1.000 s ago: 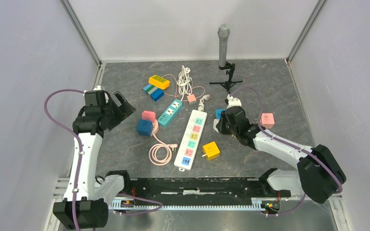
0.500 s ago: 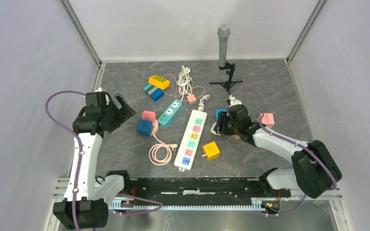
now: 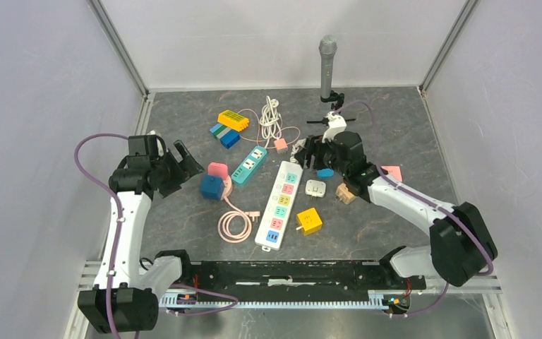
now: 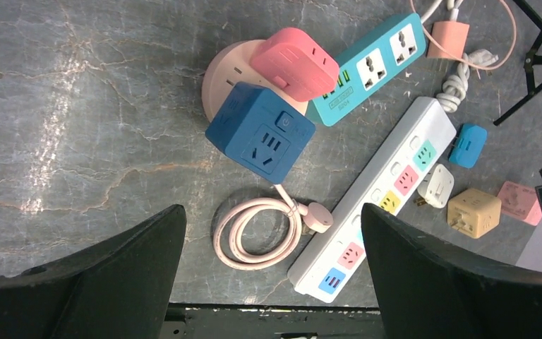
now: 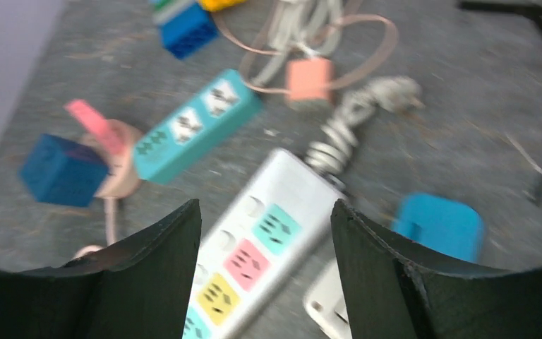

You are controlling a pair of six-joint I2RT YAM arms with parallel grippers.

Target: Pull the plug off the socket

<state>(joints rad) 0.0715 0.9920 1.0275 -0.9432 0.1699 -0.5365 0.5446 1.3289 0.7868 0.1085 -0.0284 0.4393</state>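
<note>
- Top external view: the long white power strip with coloured sockets (image 3: 281, 205) lay near-to-far, cord end away from me.
- The small white plug (image 3: 315, 188) lay loose just right of it, prongs toward me.
- My right pincer (image 5: 265, 208) and left pincer (image 4: 272, 212) gaped wide, empty.

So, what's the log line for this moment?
left gripper: open, near blue cube | right gripper: open, over strip | nothing held

The plug (image 3: 315, 188) lies between the power strip (image 3: 281, 205) and an adapter (image 3: 345, 193).
</note>
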